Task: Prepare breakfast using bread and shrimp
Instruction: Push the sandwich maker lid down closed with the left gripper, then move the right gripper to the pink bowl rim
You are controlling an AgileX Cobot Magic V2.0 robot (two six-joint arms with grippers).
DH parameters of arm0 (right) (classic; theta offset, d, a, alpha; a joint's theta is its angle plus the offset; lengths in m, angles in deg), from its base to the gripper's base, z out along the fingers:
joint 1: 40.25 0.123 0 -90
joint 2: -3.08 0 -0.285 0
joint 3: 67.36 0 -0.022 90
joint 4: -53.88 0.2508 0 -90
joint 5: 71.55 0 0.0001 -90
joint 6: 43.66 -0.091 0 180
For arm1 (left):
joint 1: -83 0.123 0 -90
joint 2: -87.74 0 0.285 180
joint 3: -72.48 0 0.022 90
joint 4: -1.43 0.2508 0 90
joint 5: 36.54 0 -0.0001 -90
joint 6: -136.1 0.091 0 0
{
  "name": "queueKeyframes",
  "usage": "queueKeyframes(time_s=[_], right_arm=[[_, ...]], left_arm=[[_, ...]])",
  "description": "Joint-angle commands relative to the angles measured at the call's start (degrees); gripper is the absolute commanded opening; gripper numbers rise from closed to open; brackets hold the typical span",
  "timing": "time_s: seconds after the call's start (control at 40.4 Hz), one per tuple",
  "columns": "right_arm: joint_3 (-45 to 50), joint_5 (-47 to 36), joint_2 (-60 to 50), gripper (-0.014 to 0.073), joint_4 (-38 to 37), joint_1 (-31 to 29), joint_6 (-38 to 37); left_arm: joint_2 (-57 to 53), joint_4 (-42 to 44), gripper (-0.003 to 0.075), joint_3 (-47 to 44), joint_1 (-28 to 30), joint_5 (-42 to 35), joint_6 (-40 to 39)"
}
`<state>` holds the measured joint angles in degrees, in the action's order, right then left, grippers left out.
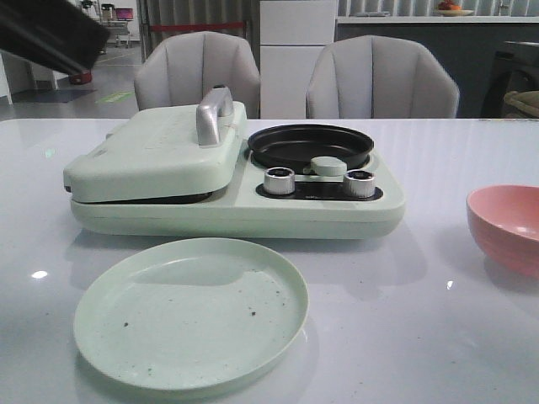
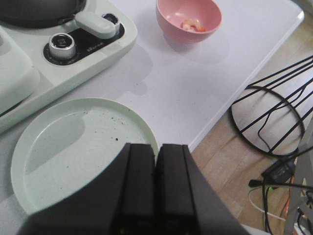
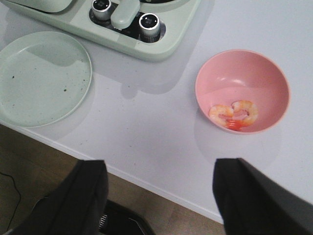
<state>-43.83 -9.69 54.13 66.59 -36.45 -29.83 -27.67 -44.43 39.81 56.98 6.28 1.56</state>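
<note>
front view: cooker shut, plate bare, bowl at the edge

front view: a pale green cooker point(image 1: 236, 181) sits in the middle of the white table point(image 1: 438, 328). its hinged lid point(image 1: 156, 151) on the left half is down, with a silver handle point(image 1: 213, 114) on top. on the right half rests a small black pan point(image 1: 310, 145), and two silver knobs point(image 1: 280, 180) stand in front of it. just in front of the cooker lies a round pale green plate point(image 1: 189, 313) with only a few dark crumbs on it. a pink bowl point(image 1: 508, 227) stands at the right edge of the table, well apart from the plate. two grey chairs point(image 1: 198, 71) stand behind the table. no bread shows in this view.

left wrist view: the left gripper point(image 2: 156, 196) hangs over the near rim of the plate point(image 2: 54, 147), its two black fingers point(image 2: 137, 191) close together with a narrow gap between them. the pink bowl point(image 2: 188, 19) lies further off, with the shrimp point(image 2: 191, 25) inside it.

right wrist view: the right gripper point(image 3: 161, 196) hangs over the table edge, its fingers point(image 3: 88, 196) spread wide and holding nothing. the shrimp point(image 3: 234, 115), curled orange-pink pieces, lie at the bottom of the pink bowl point(image 3: 254, 73). the plate point(image 3: 41, 78) and the cooker's knobs point(image 3: 149, 22) are near. bread does not show in either wrist view.
</note>
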Motion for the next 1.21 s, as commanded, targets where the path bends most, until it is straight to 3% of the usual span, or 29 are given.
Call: queueKeyframes(time_s=[0.0, 0.148, 0.297, 0.89, 1.187], right_arm=[[-1.35, -3.09, -0.15, 0.0559, 0.51, -0.32, 0.01], [-1.35, -3.09, -0.15, 0.0559, 0.51, -0.32, 0.01], [-1.35, -3.09, -0.15, 0.0559, 0.51, -0.32, 0.01], [-1.35, -7.48, -0.15, 0.0559, 3.89, -0.32, 0.08], [-2.85, -7.78, 7.93, 0.0557, -5.19, -0.38, -4.2]], left_arm=[[-4.16, 3.26, 0.0102, 0.06, -0.43, -4.19, -5.26], [-8.48, 20.88, 0.0102, -0.43, -0.43, -5.91, -20.49], [-11.54, 29.22, 0.0102, -0.43, -0.43, -5.8, -29.12], [-12.28, 30.1, 0.0101, -0.43, -0.43, -5.16, -29.75], [-12.28, 30.1, 0.0101, -0.43, -0.43, -5.77, -29.75]])
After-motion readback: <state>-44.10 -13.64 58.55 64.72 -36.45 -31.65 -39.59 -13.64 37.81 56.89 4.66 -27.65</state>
